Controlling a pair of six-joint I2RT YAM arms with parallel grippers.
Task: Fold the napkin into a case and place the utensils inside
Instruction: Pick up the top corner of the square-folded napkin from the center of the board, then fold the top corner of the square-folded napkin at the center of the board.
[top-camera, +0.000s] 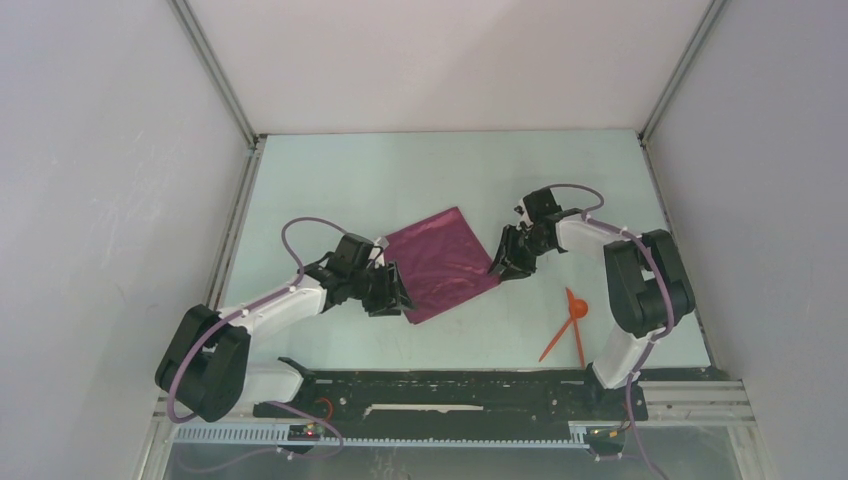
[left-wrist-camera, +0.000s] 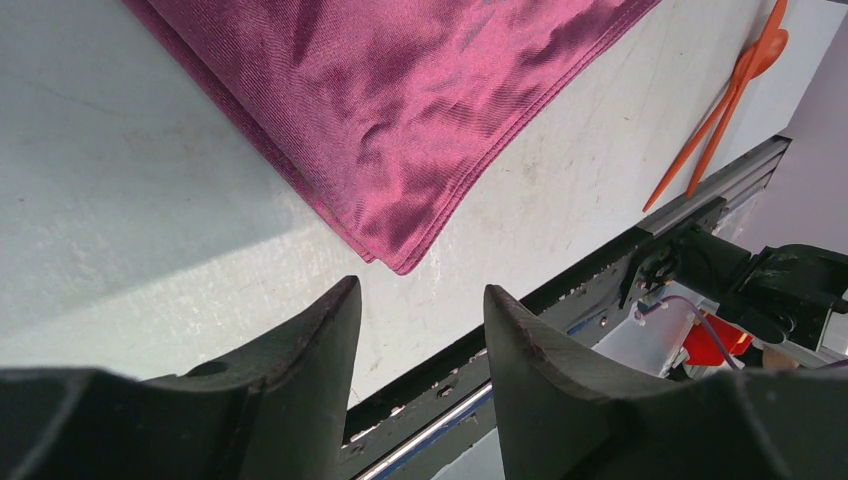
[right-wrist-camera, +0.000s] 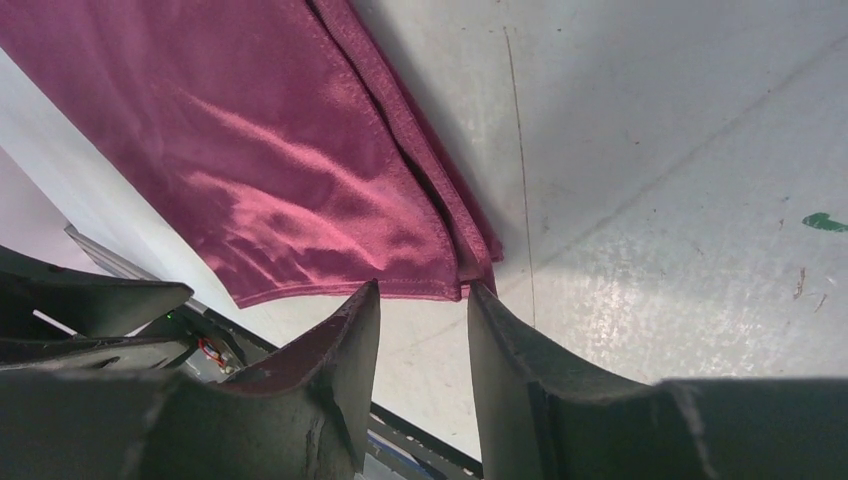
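Flanking the folded napkin (top-camera: 445, 262) with left gripper (top-camera: 398, 300) at its near corner and right gripper (top-camera: 503, 268) at its right corner, both parted and empty; utensils (top-camera: 570, 325) off its near-right. Risks pinching one layer only, dragging folds apart.

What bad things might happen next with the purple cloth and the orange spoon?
The napkin is doubled over. The right jaws, open at its corner, might pinch only one layer and undo the fold.
The left jaws stand open just short of the near corner and may shove the cloth instead.
The utensils lie beside the right arm; a swing could knock them.
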